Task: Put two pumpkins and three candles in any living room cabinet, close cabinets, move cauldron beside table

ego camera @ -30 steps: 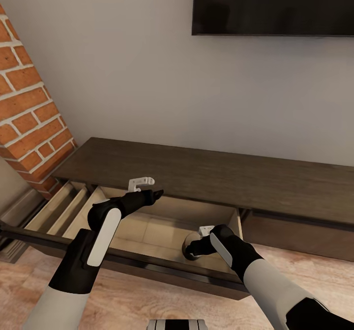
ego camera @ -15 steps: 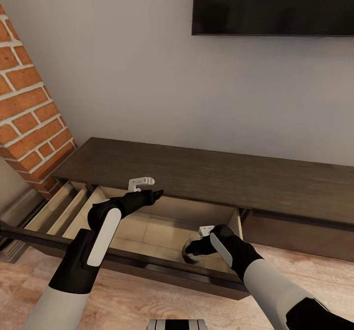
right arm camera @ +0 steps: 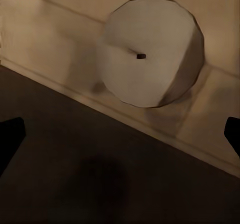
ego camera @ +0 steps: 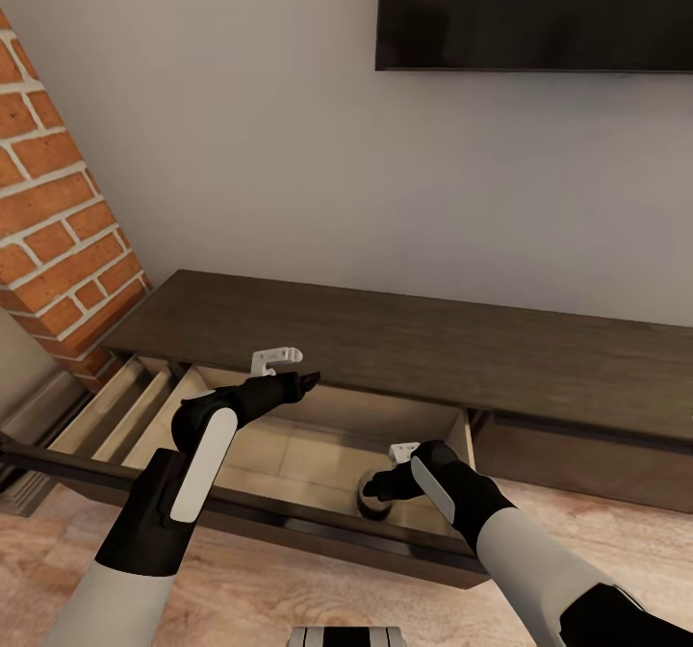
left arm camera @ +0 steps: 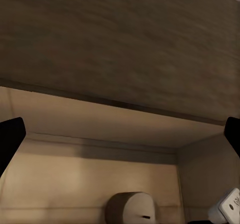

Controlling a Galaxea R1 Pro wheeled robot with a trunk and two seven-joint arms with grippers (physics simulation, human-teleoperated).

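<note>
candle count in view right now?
1. A short tan cylindrical candle stands on the pale floor of the open drawer of the dark-brown wooden cabinet, just below the open right claw. Others may sit hidden behind the arms.

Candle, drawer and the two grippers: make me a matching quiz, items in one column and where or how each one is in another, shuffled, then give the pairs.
Column one:
1. candle
2. drawer
3. left gripper
4. right gripper

Column two:
A. pulled out of the cabinet, pale inside
B. open, over the back of the drawer
C. standing on the drawer floor near its front right corner
D. open, just above the candle

Pairs: 1-C, 2-A, 3-B, 4-D
</note>
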